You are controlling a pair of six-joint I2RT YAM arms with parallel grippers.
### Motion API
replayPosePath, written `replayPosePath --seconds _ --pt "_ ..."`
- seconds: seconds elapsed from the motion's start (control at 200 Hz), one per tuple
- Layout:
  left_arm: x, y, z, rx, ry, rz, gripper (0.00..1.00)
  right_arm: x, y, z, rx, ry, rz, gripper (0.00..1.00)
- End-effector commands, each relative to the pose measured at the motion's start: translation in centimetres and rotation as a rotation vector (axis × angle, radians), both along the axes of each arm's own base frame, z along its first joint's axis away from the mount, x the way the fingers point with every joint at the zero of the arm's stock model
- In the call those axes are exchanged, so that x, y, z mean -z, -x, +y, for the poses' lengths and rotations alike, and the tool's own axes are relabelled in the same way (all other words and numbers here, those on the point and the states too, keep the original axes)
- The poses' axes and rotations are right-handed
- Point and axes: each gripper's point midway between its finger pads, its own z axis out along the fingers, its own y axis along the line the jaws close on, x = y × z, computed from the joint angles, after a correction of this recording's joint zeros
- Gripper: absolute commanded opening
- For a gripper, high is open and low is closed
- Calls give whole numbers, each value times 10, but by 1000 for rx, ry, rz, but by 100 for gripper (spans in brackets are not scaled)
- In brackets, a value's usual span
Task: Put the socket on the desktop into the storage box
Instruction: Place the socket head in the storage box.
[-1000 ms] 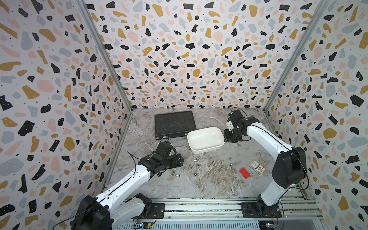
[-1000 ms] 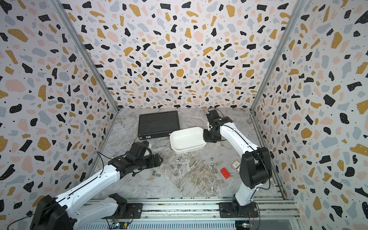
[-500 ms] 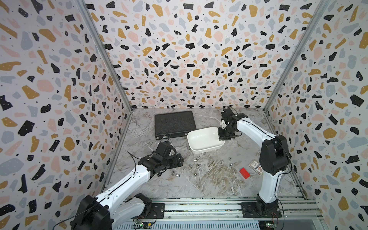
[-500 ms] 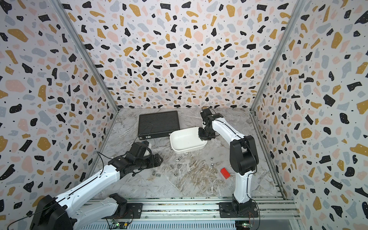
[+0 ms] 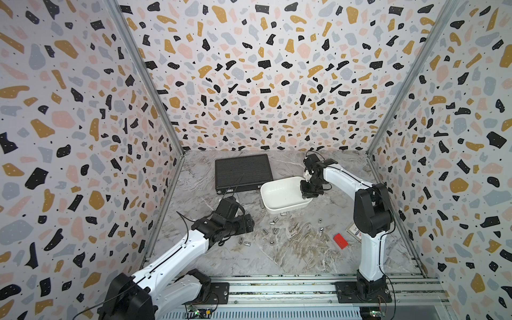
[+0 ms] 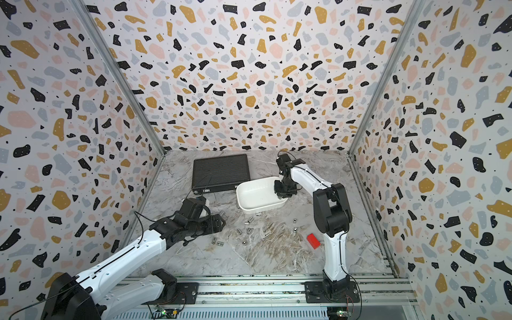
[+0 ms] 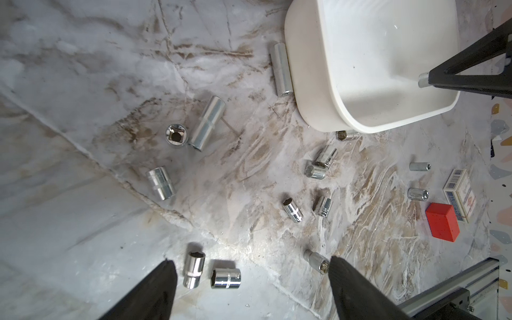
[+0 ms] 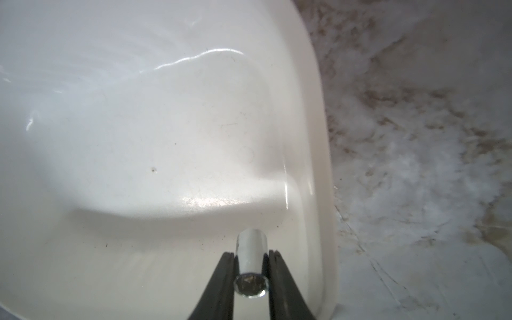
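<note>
Chromed steel, likely dense, rigid and slippery: loose sockets (image 7: 225,278) lie mid-surface (image 5: 291,255) under the wide-spread left claw (image 7: 250,263). Farther back, the right claw (image 8: 251,253) pinches one socket (image 8: 250,260) across its round barrel, just inside the storage box (image 8: 313,138) rim.

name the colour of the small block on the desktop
The block is red; best in left wrist view.

Fifteen sockets (image 7: 207,123), one storage box (image 7: 310,97), one black case (image 5: 243,173), one red block (image 7: 442,221) — one small carton (image 7: 458,194)
</note>
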Motion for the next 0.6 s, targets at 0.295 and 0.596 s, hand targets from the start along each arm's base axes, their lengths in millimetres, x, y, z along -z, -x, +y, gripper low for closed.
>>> replayPosePath --seconds 0.295,0.596 --pt "-15 -6 0 -15 0 -35 89 -17 -1 6 -11 -16 -21 31" --pt "-16 -8 4 -21 -22 -36 89 -40 5 7 -15 -47 -69 33"
